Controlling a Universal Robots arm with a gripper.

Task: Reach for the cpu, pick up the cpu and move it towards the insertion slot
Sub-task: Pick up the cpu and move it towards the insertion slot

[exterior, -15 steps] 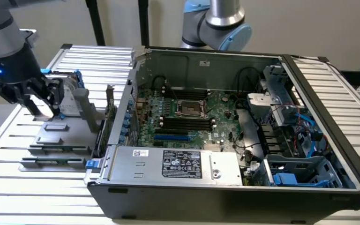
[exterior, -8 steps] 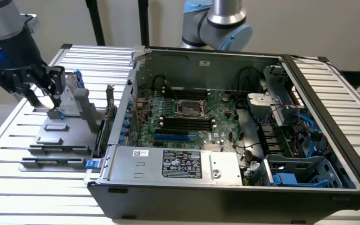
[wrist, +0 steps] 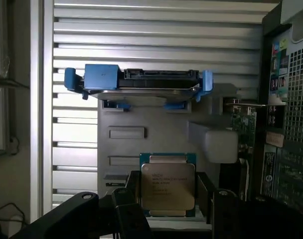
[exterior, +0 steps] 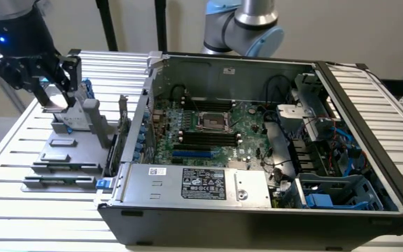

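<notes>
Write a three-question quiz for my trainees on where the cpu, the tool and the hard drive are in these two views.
1. True or false: the cpu lies in the insertion slot.
2. The bracket on the hard drive is: A red, B blue, C yellow.
3. On which side of the exterior view does the tool stand?
Key: 1 false, the cpu is at the tool, outside the computer case; 2 B; 3 the exterior view's left.
</notes>
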